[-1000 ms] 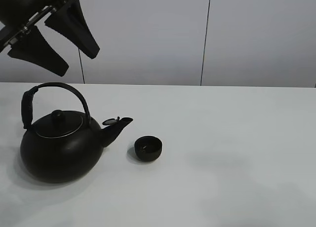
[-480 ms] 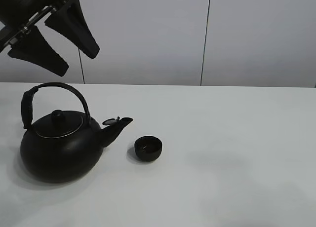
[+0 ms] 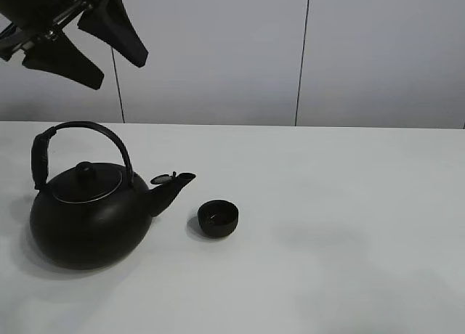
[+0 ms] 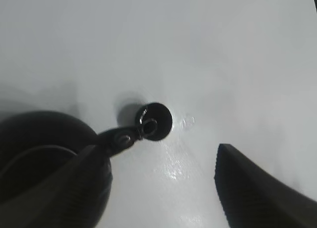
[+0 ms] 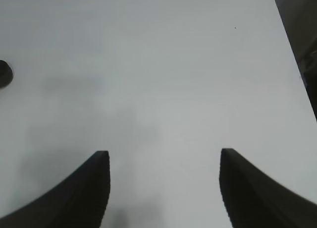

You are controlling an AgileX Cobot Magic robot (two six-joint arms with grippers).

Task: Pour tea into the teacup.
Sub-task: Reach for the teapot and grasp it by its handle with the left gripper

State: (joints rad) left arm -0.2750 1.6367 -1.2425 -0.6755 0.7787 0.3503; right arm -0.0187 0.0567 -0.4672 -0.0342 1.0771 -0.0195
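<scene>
- A small, round, matte black handleless teacup (image 3: 218, 218) stands upright on the plain white tabletop (image 3: 349, 232), left of centre in the high view.
- A large, round black kettle (image 3: 89, 221) sits on the table just to the left of the teacup. Its arched handle (image 3: 81, 126) stands up and its lid (image 3: 91, 185) is on.
- The kettle's spout (image 3: 173, 189) points toward the teacup. In the high view its tip stops just short of the cup and sits higher than the rim, not touching. From the left wrist camera the tip overlaps the cup's edge.
- The left gripper (image 3: 115, 67) hangs in the air well above the kettle's handle, clear of it. Its two black fingers are spread wide with nothing between them.
- The left wrist camera looks down past those fingers at the spout and the teacup.
- The right gripper (image 5: 163, 188) hangs over bare table, fingers wide apart and holding nothing. The teacup shows only as a dark sliver at the edge of that view, well apart from the fingers.
- Behind the table is a pale grey wall (image 3: 218, 51) with a thin dark vertical seam (image 3: 301, 58).
</scene>
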